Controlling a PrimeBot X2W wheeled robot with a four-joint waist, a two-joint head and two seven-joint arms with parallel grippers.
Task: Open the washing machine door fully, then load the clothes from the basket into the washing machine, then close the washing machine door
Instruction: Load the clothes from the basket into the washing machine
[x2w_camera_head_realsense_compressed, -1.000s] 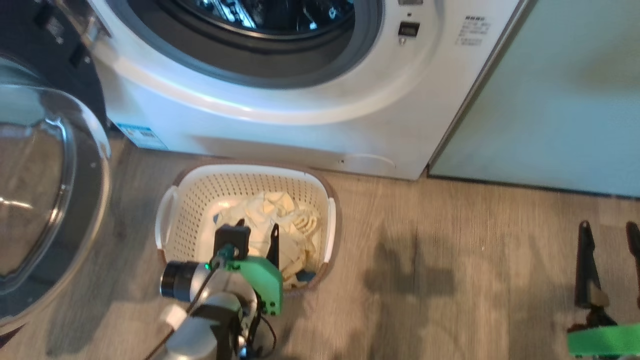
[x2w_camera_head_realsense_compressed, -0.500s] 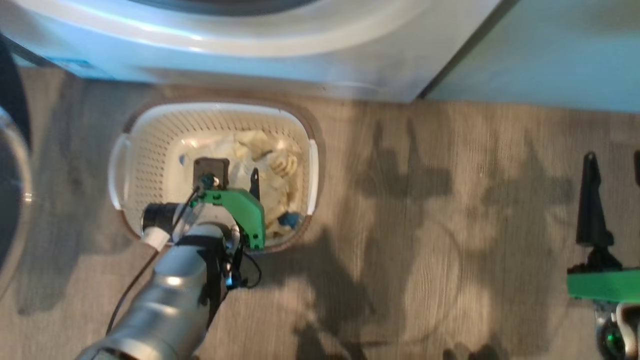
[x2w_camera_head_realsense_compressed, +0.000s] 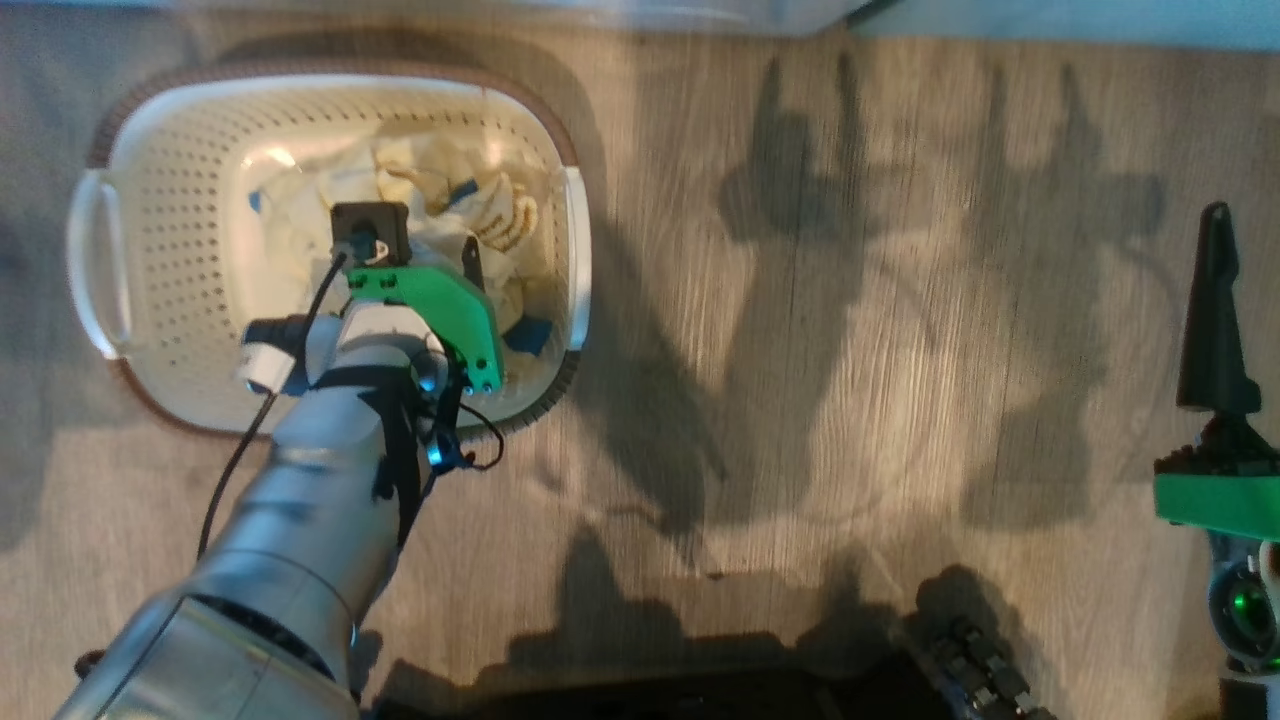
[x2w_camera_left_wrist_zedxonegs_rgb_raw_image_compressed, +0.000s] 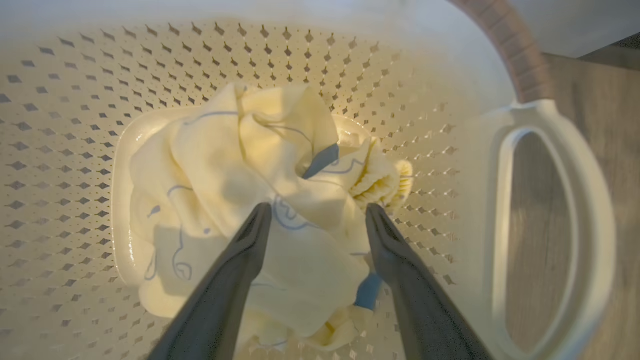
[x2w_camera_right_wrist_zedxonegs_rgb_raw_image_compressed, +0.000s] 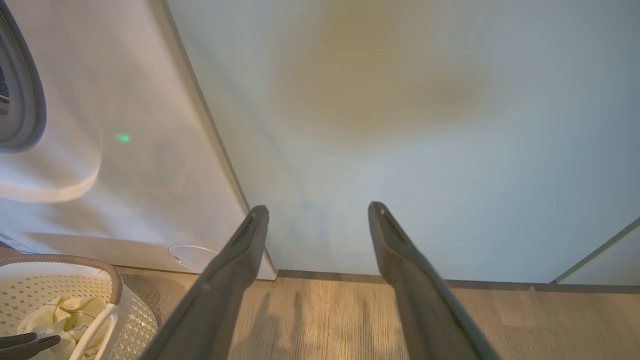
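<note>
On the floor (x2w_camera_head_realsense_compressed: 800, 400) before one washing machine (x2w_camera_right_wrist_zedxonegs_rgb_raw_image_compressed: 125, 175), one cream basket (x2w_camera_head_realsense_compressed: 180, 230) with two handles (x2w_camera_head_realsense_compressed: 95, 260) holds a single heap of pale yellow clothes (x2w_camera_left_wrist_zedxonegs_rgb_raw_image_compressed: 240, 190). The left end effector (x2w_camera_left_wrist_zedxonegs_rgb_raw_image_compressed: 318, 210) hangs over the heap, fingers (x2w_camera_left_wrist_zedxonegs_rgb_raw_image_compressed: 240, 260) spread; the right end effector (x2w_camera_right_wrist_zedxonegs_rgb_raw_image_compressed: 317, 210), also spread, faces a pale cabinet (x2w_camera_right_wrist_zedxonegs_rgb_raw_image_compressed: 400, 125).

Your left arm (x2w_camera_head_realsense_compressed: 290, 480) stretches forward and down, and at its end your left gripper (x2w_camera_left_wrist_zedxonegs_rgb_raw_image_compressed: 317, 212) points downward with its 2 fingers (x2w_camera_left_wrist_zedxonegs_rgb_raw_image_compressed: 235, 280) spread wide. Your right gripper (x2w_camera_right_wrist_zedxonegs_rgb_raw_image_compressed: 318, 210) hangs at the right, fingers equally parted, pointing ahead.
</note>
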